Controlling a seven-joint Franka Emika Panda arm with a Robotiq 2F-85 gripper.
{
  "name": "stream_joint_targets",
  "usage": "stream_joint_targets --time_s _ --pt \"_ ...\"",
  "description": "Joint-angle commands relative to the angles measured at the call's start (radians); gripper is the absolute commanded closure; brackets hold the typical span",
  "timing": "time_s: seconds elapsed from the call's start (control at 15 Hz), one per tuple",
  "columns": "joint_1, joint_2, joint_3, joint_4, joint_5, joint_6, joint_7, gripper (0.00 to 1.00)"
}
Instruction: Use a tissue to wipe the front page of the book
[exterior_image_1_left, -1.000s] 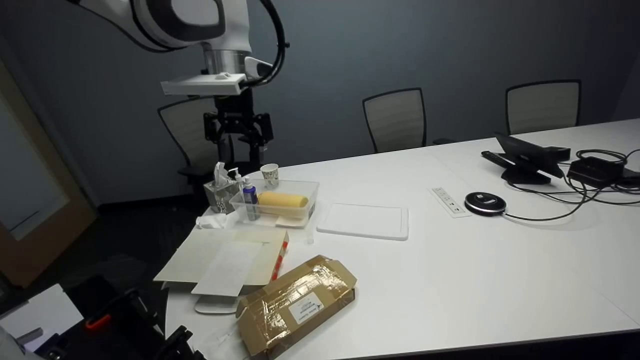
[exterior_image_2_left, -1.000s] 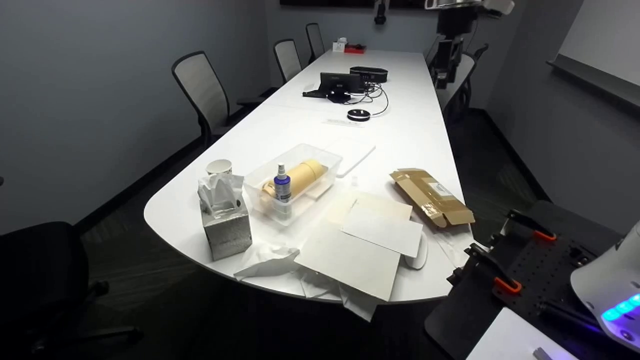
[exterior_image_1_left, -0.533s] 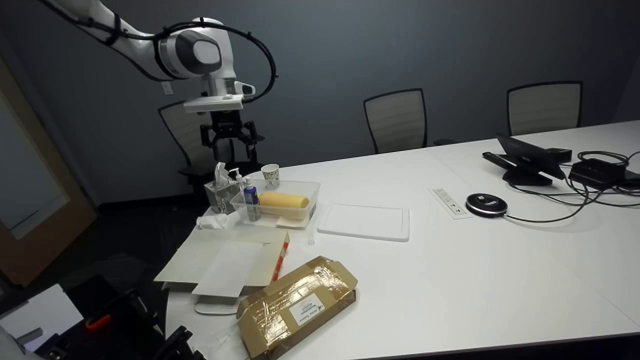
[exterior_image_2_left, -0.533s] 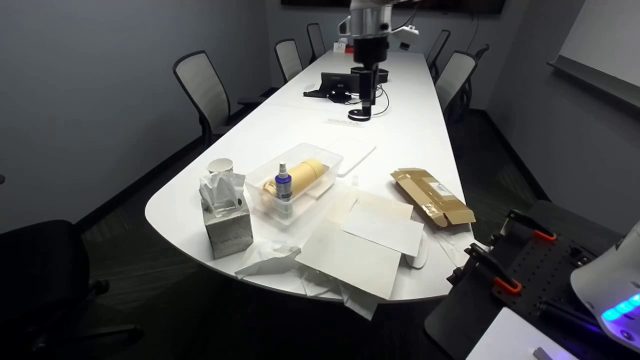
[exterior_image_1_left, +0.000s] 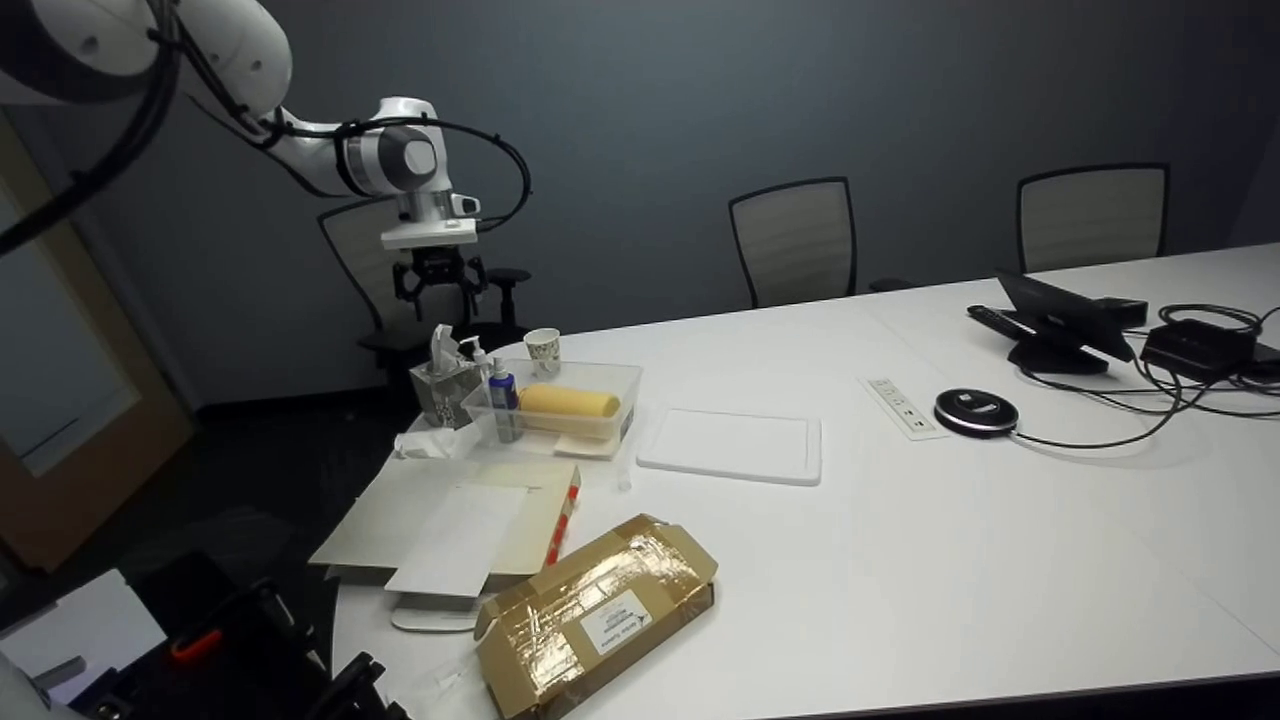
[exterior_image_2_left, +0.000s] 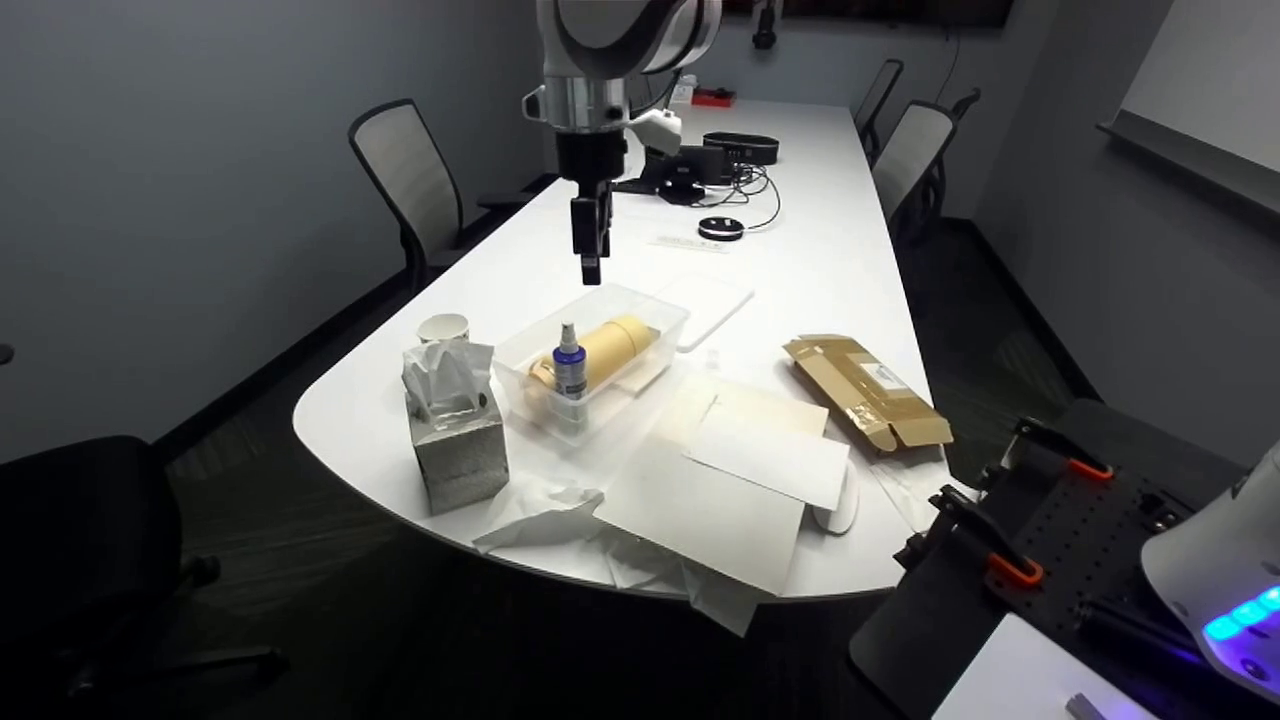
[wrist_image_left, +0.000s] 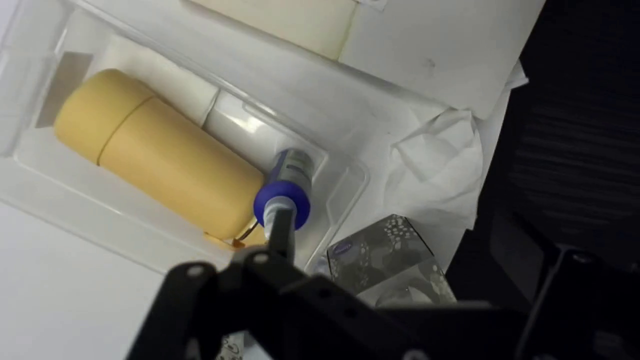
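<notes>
One claw (exterior_image_1_left: 445, 306) hangs well clear of tissue (wrist_image_left: 435, 165) at table edge (exterior_image_2_left: 345, 472).

White table (exterior_image_1_left: 950, 560) bearing crumpled tissue (wrist_image_left: 435, 160), clear bin (exterior_image_2_left: 655, 310), tissue box (exterior_image_2_left: 462, 468), carton (exterior_image_1_left: 592, 590)

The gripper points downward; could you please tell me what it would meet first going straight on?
Probably the spray bottle: in the wrist view one finger overlaps its top. Depth is unclear, though, so the plastic bin or tissue box could come first.
</notes>
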Motion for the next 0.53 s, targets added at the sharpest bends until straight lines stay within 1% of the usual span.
stream_joint_targets --time_s 0.0,0.13,0.2,0.27,0.47 --pt "-0.002 0.021 0.007 0.025 -0.004 -0.004 0.003 0.0" --pt "-0.003 0.033 0.007 0.041 -0.004 -0.004 0.002 0.0" --pt "0.006 0.053 0.005 0.068 -0.005 -0.017 0.017 0.0" --pt "0.024 0.071 0.001 0.091 -0.012 -0.032 0.047 0.0" --pt "0.098 0.147 0.004 0.13 -0.034 -0.014 0.14 0.0"
